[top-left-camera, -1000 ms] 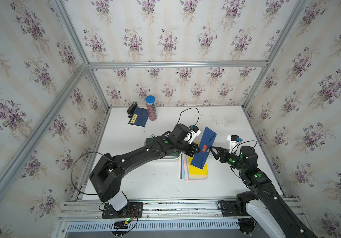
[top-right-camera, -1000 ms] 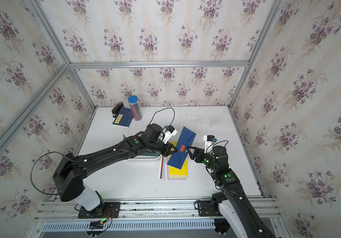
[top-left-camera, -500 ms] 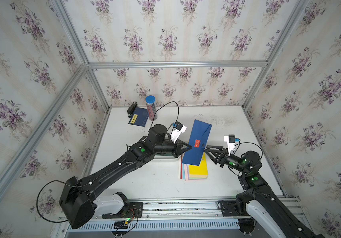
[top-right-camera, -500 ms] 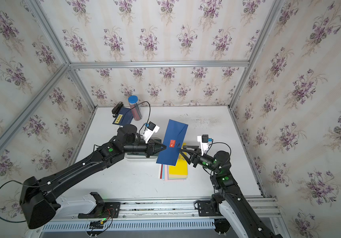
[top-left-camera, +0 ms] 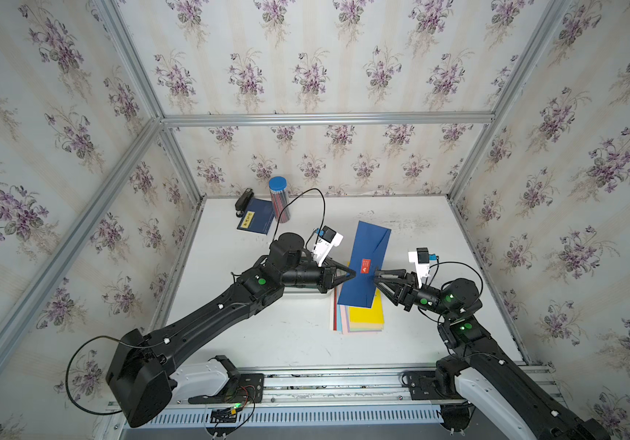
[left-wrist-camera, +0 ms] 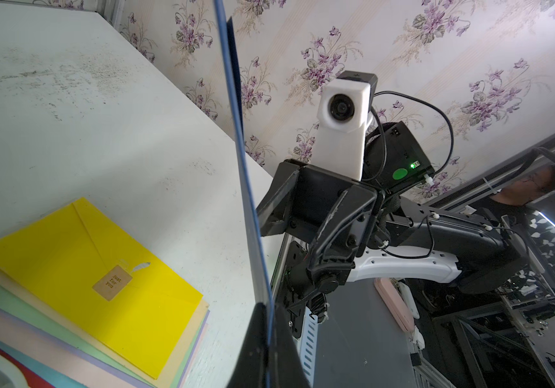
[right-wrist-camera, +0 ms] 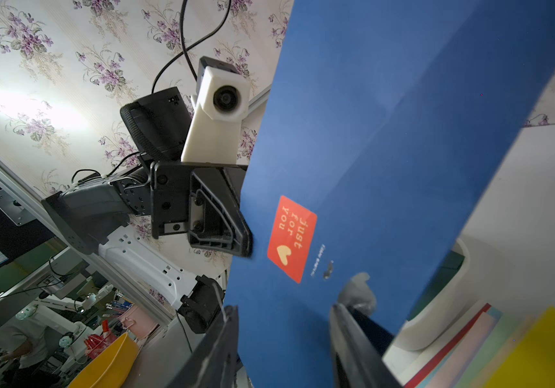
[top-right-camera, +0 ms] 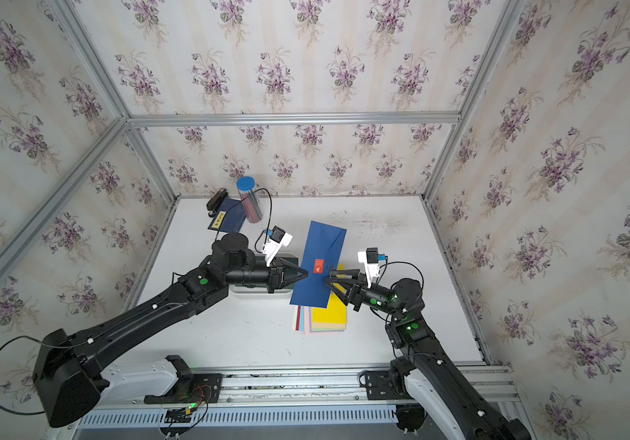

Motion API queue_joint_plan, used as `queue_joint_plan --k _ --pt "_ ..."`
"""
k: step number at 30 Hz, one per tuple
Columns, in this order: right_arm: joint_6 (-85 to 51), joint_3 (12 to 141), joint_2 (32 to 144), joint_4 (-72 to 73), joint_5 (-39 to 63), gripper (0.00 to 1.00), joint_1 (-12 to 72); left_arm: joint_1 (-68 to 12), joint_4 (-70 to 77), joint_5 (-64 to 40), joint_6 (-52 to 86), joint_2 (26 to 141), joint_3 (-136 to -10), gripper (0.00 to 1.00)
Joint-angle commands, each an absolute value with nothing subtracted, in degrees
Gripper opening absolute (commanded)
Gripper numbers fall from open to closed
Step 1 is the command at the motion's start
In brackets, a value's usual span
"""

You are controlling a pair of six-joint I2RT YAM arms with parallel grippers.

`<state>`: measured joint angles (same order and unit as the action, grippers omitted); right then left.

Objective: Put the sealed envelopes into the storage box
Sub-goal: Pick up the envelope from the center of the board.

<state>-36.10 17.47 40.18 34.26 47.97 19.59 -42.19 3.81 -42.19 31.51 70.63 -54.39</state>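
**mik:** ok, front to back, where's everything sitting?

**jo:** Closest to the front edge of the table (top-left-camera: 267,343), roughly mid-width, is the stack of envelopes (top-left-camera: 340,320). It's lying flat with a yellow envelope (top-left-camera: 365,316) on top, and pink, green, blue and red edges poke out on the left. The storage box (top-right-camera: 252,297) is just beside the stack, on its left. It's mostly hidden under the left arm. Something dark green shows inside, can't tell what.

**mik:** and the grippers?

**jo:** The blue envelope (top-left-camera: 368,244) is up off the table, tilted, hanging over the far end of the stack. The left gripper (top-left-camera: 351,273) is clamped tight on its left long edge, right next to the red sticker (top-left-camera: 365,265). The right gripper (top-left-camera: 376,278) is at the opposite edge with its jaws clearly apart. In the right wrist view the paper just sits between the fingers (right-wrist-camera: 353,336), not pinched.

**mik:** anything at the back?

**jo:** In the far left corner there's a navy booklet (top-left-camera: 256,221) with a yellow label. A clear pencil tube (top-left-camera: 279,200) with a blue lid stands beside it, and there's a black stapler (top-left-camera: 244,199).
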Motion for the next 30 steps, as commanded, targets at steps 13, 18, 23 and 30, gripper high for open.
queue_joint_plan --k 13,18,23,30 --pt "-40.1 18.1 42.6 42.0 52.2 0.54 19.7 -41.7 1.8 -43.7 29.0 66.0 -54.6 0.0" --pt "-42.3 18.8 42.3 44.5 53.4 0.43 19.9 -41.6 2.3 -43.5 29.3 66.8 -54.7 0.0" --pt "-43.7 20.8 43.0 44.4 54.4 0.25 20.8 -41.4 2.5 -43.3 29.7 67.5 -54.7 0.0" --pt "-38.4 24.4 43.6 37.7 52.5 0.0 21.1 -40.9 -0.3 -39.3 29.7 66.2 -53.6 0.08"
